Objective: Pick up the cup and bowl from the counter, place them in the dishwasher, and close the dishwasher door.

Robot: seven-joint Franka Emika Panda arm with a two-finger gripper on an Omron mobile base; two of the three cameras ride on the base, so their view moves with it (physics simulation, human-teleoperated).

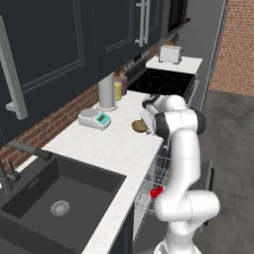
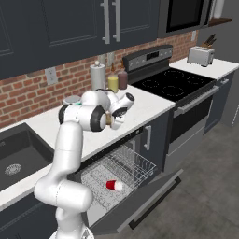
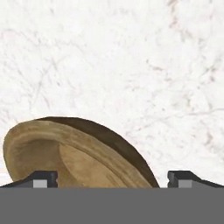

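Hand view showed the gripper (image 3: 112,179) wide apart over the bowl (image 3: 74,159) on the counter (image 3: 131,65).

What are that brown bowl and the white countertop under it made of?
The bowl looks like matte wood: tan, streaky grain, darker outside. The counter looks like polished white stone, perhaps marble, with faint grey veins. Everything is rendered, so this is only how they appear.

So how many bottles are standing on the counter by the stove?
2: a yellow bottle and a brown bottle, side by side against the brick wall, right of the grey cylinder. More could be hidden behind the arm.
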